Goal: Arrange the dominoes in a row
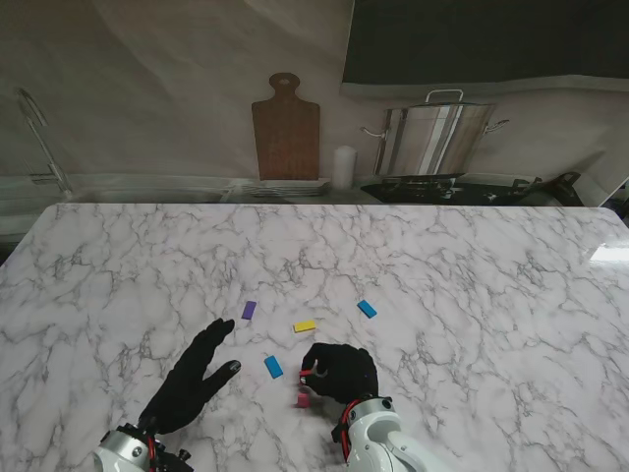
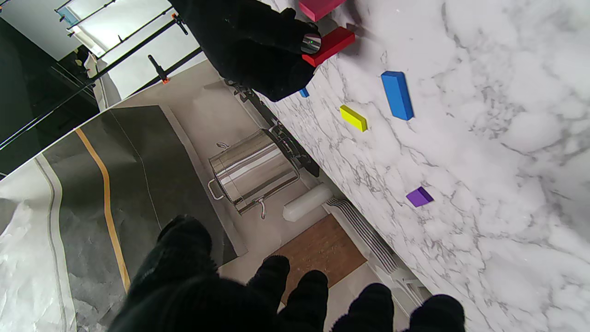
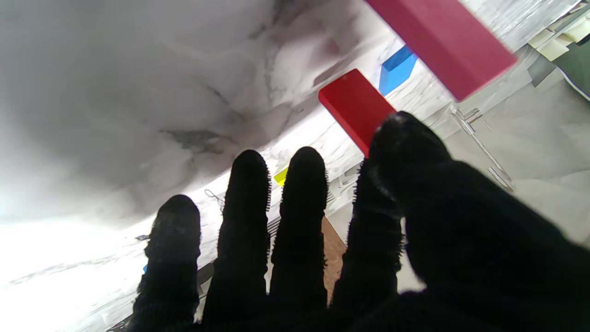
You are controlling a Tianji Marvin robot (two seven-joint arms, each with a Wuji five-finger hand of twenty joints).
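My right hand (image 1: 340, 372) is pinching the red domino (image 1: 309, 375) between thumb and forefinger, just above the marble table (image 1: 472, 295) near me, beside the pink domino (image 1: 304, 398). My left hand (image 1: 195, 379) is hovering spread and empty, left of the blue domino (image 1: 273, 367).

Both hands are wearing fuzzy black gloves: left hand (image 1: 192, 379), right hand (image 1: 341, 372). Wrists (image 1: 378, 428) are showing white-silver housings with red cables (image 1: 341, 433) running alongside.
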